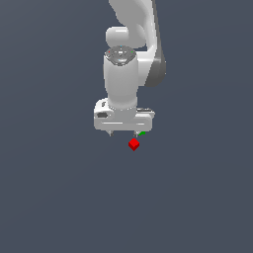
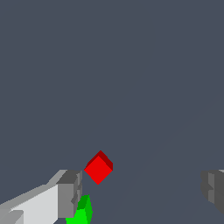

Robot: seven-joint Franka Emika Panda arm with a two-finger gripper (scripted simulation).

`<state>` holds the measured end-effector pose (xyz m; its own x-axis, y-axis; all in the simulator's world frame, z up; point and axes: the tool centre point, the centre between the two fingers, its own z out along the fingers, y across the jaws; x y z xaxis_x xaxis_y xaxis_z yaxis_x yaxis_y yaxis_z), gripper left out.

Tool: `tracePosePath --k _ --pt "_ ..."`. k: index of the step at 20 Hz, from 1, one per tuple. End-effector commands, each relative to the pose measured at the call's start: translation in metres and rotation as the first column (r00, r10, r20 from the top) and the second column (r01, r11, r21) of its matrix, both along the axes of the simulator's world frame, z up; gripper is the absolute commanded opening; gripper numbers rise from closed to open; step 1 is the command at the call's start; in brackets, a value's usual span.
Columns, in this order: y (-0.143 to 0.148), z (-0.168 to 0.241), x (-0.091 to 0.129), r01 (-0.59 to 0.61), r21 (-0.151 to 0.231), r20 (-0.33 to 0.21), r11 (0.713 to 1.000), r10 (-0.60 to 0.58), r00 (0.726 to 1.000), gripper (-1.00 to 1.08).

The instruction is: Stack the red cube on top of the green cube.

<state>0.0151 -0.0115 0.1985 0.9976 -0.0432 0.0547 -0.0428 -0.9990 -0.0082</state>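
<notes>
The red cube [image 1: 133, 144] lies on the dark grey floor just below the white gripper [image 1: 123, 133] in the exterior view, slightly toward that view's right. The green cube [image 1: 142, 133] is mostly hidden behind one fingertip; only a sliver shows. In the wrist view the red cube [image 2: 99, 167] sits close to one grey finger [image 2: 68, 194], and the green cube [image 2: 81, 211] peeks out beside that same finger. The gripper [image 2: 142, 192] is open, with its fingers wide apart and nothing between them. It hovers above both cubes.
The floor [image 1: 59, 197] is a plain dark grey surface all around. The white arm [image 1: 129, 59] rises straight up behind the gripper.
</notes>
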Motion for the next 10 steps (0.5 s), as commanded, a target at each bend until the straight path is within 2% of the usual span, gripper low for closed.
tracePosePath --k 1,10 --pt "0.000 0.000 0.000 0.000 0.000 0.000 1.000 0.000 1.000 1.00" --pt "0.007 -0.011 -0.003 -0.068 -0.002 -0.004 0.998 0.068 0.998 1.00"
